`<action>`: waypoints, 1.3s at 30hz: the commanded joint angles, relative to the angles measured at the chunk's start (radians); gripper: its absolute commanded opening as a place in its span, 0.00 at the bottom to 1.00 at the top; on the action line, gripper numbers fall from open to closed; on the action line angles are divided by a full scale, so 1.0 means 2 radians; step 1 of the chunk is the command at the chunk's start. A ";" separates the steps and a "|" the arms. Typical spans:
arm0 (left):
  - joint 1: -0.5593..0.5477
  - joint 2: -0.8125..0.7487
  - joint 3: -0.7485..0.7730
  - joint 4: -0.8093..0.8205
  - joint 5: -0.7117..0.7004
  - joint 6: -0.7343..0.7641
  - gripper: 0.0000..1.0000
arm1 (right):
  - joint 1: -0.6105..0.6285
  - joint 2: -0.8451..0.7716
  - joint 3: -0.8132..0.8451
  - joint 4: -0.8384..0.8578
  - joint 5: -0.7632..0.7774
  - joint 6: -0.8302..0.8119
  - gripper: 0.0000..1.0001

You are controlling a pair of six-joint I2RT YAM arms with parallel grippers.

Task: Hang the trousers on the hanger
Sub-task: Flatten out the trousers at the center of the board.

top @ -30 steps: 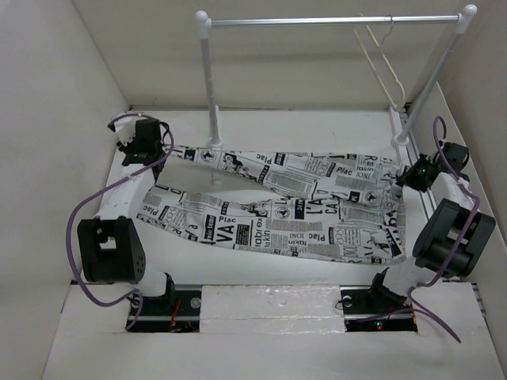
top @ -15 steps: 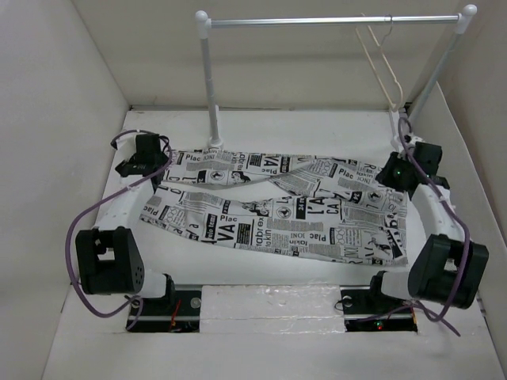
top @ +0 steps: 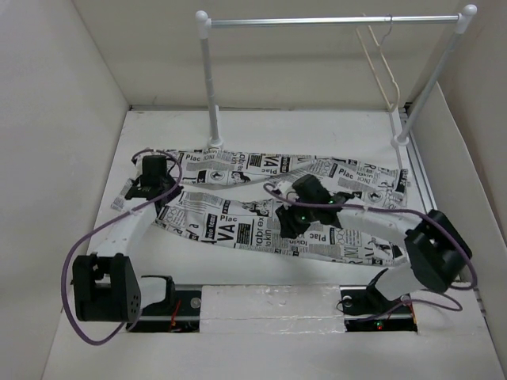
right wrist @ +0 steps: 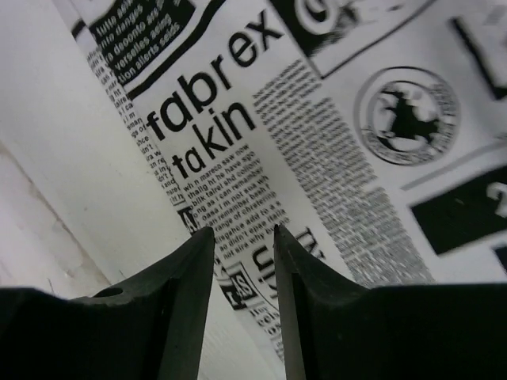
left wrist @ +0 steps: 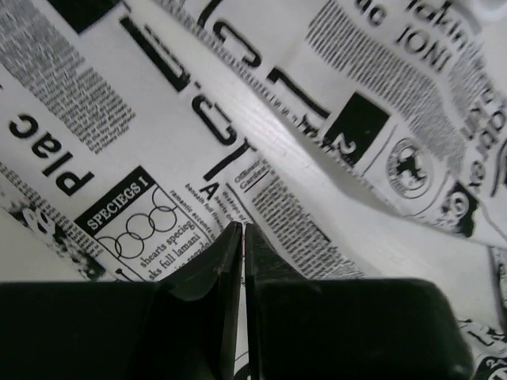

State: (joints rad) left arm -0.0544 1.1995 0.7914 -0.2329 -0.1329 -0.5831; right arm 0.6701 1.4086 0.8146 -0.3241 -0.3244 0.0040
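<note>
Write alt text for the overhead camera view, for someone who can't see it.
Newspaper-print trousers lie spread flat on a white table, two robot arms reaching over them: the left gripper shut near their left end, the right gripper open over the middle. Behind, a pale hanger hangs empty near the right end of a clothes rail.

Robot lab cell: plain white walls, bolted arm bases, clothes rail.

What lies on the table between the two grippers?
Only white newspaper-print cloth trousers lie between left gripper and right gripper, as the top view shows.
</note>
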 commanded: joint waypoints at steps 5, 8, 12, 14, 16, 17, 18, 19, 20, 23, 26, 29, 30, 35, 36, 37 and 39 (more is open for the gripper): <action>0.016 0.066 -0.054 0.020 0.056 -0.013 0.09 | 0.058 0.103 0.031 0.054 0.049 0.037 0.26; 0.053 0.077 -0.067 0.019 0.080 -0.039 0.01 | 0.065 0.100 0.005 0.056 0.056 0.045 0.08; 0.099 0.059 -0.089 0.011 0.090 -0.057 0.01 | 0.097 0.064 -0.031 0.043 0.060 0.045 0.00; 0.111 0.039 -0.099 -0.006 0.077 -0.065 0.04 | 0.106 0.044 -0.044 0.034 0.057 0.051 0.00; 0.122 0.026 -0.103 -0.026 0.072 -0.072 0.04 | 0.111 0.016 -0.058 0.026 0.041 0.052 0.00; 0.128 0.010 -0.105 -0.033 0.041 -0.074 0.05 | 0.111 0.008 -0.060 0.016 0.040 0.056 0.00; 0.128 0.003 -0.104 -0.041 0.031 -0.076 0.05 | 0.116 -0.010 -0.061 0.010 0.037 0.058 0.00; 0.128 -0.006 -0.103 -0.050 0.021 -0.082 0.06 | 0.116 -0.019 -0.059 0.004 0.036 0.057 0.00; 0.128 -0.024 -0.097 -0.053 0.013 -0.083 0.07 | 0.116 -0.027 -0.055 -0.014 0.037 0.057 0.04; 0.128 -0.072 -0.065 -0.062 0.011 -0.089 0.09 | 0.106 -0.058 -0.022 -0.065 0.054 0.046 0.26; 0.098 -0.096 -0.032 -0.029 0.011 -0.071 0.26 | 0.067 -0.080 -0.002 -0.077 0.057 0.032 0.40; 0.070 -0.050 0.001 -0.013 0.010 -0.069 0.32 | 0.038 -0.062 0.012 -0.049 0.046 0.027 0.33; 0.066 -0.032 0.008 -0.011 0.014 -0.065 0.33 | 0.026 -0.051 0.022 -0.047 0.043 0.025 0.05; 0.034 0.099 0.073 0.011 0.048 -0.046 0.52 | 0.055 0.014 0.070 0.012 0.084 0.016 0.00; 0.030 0.114 0.082 0.007 0.047 -0.043 0.54 | 0.060 0.033 0.076 0.015 0.087 0.019 0.00; 0.029 0.150 0.105 0.008 0.064 -0.035 0.54 | 0.074 0.055 0.089 0.003 0.089 0.019 0.21; 0.029 0.159 0.110 0.008 0.078 -0.035 0.54 | 0.088 0.076 0.093 0.000 0.086 0.014 0.35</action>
State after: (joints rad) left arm 0.0093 1.4826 0.9409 -0.2211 -0.0326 -0.6880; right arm 0.7937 1.5066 0.9432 -0.3660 -0.1741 0.0555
